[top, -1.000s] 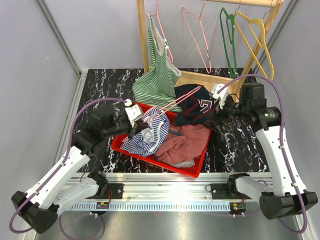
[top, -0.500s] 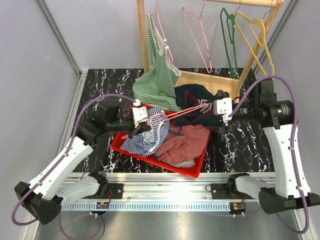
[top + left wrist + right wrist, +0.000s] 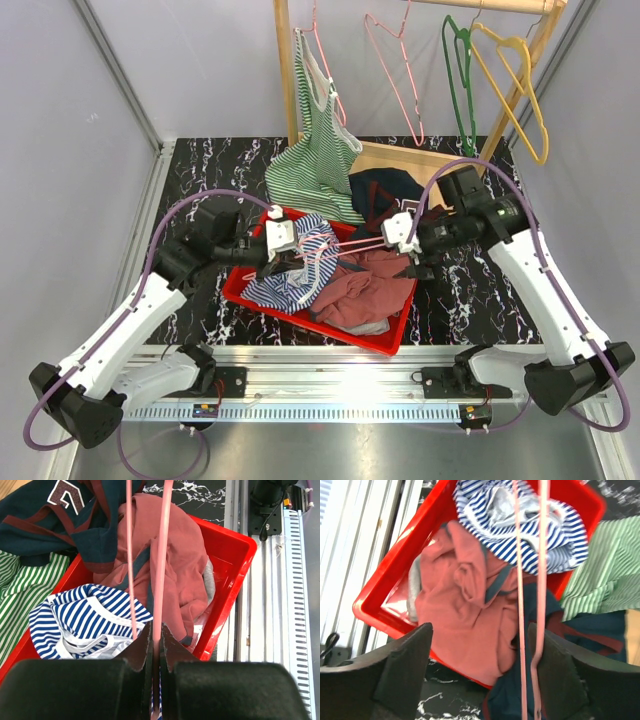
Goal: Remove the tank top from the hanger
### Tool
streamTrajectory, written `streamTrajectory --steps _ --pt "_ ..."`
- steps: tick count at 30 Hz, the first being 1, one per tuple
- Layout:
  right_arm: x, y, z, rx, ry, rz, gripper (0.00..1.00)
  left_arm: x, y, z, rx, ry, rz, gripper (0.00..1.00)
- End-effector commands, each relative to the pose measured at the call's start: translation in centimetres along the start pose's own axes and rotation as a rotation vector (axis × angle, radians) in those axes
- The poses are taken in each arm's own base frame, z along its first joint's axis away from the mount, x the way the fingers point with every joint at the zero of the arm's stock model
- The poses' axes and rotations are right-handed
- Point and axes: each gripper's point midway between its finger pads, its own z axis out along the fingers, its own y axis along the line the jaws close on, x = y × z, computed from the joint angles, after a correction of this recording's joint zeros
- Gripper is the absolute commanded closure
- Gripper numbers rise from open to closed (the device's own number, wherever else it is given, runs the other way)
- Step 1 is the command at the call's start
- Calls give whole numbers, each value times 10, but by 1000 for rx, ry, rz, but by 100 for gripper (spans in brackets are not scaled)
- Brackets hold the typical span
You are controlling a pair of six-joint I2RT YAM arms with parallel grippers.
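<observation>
Left gripper [image 3: 156, 636] clamps the pink hanger [image 3: 161, 555] at 9 o'clock. Right gripper [image 3: 480, 630], at 3 o'clock, straddles it, jaws apart.

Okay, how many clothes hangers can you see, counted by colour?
Pink hangers: 3 (one carrying the green striped tank top, one bare on the wooden rack, one over the red bin)
Green hanger: 1
Yellow hanger: 1
Total: 5

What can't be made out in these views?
- Left wrist: end of the pink hanger, hidden inside the shut left jaws.
- Right wrist: hanger's near end, cut off by the bottom edge.
</observation>
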Motion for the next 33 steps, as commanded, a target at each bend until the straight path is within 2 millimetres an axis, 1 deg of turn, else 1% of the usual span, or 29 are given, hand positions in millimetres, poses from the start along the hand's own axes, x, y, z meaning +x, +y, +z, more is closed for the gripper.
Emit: streamTrajectory --steps 1,2,3,6,7,9,10,12,13,15,17,18,19,20,21,22,23,25,26,27,28,29,30,31,32,33 --pt "16 -10 5 43 107 4 19 -30 -3 -6 26 -84 84 100" --pt "14 -10 5 40 103 0 20 -28 -3 -5 29 -82 82 100" --pt "15 -10 7 34 105 -1 26 -27 -3 -5 27 -80 83 100" --pt "13 -10 7 27 104 -10 36 -27 -4 -5 30 -83 87 100" --pt "12 -10 7 25 102 -16 45 -27 -4 -5 29 -84 87 100" --pt "10 -10 7 31 97 -23 58 -25 -5 -5 28 -86 91 100" --pt "10 -12 6 39 99 -27 70 -26 -5 -5 30 -90 93 100" --pt "10 -10 5 44 99 -33 81 -25 -5 -5 25 -91 95 100" --pt "9 -13 4 58 101 -43 100 -25 -4 -6 19 -93 96 100" --pt "10 -11 1 79 109 -46 100 -27 -1 -7 -8 -101 89 99" --pt "10 -7 -2 80 116 -43 100 -27 8 -8 -72 -101 70 85" --pt "10 -4 -6 86 126 -38 100 -30 19 -14 -155 -108 74 74" --pt "10 -2 -7 91 131 -32 100 -33 24 -18 -197 -116 82 65" --pt "10 2 -10 104 134 -18 100 -28 34 -22 -269 -106 76 53" --pt "12 3 -12 116 147 -10 100 -35 40 -27 -319 -137 86 44" --pt "15 5 -13 122 154 8 100 -43 40 -38 -366 -170 109 30" --pt "17 5 -21 154 161 40 100 -37 47 -42 -427 -166 103 24" --pt "23 2 -28 200 181 94 100 -50 52 -61 -525 -226 134 15" --pt "25 2 -34 231 187 143 100 -44 60 -68 -595 -220 127 8" --pt "32 -1 -44 276 210 192 100 -48 63 -76 -639 -239 134 6" --pt "34 -3 -50 309 214 226 100 -50 63 -85 -683 -258 141 1" --pt "33 -2 -57 344 210 272 100 -41 69 -90 -739 -243 127 1" --pt "38 -5 -67 392 221 313 100 -40 72 -94 -769 -246 132 1" --pt "39 -7 -71 425 222 338 100 -33 73 -95 -788 -235 125 1" --pt "37 -7 -78 475 212 388 100 -31 76 -100 -819 -235 120 1" --pt "39 -12 -84 526 221 401 100 -28 76 -100 -825 -229 116 1"
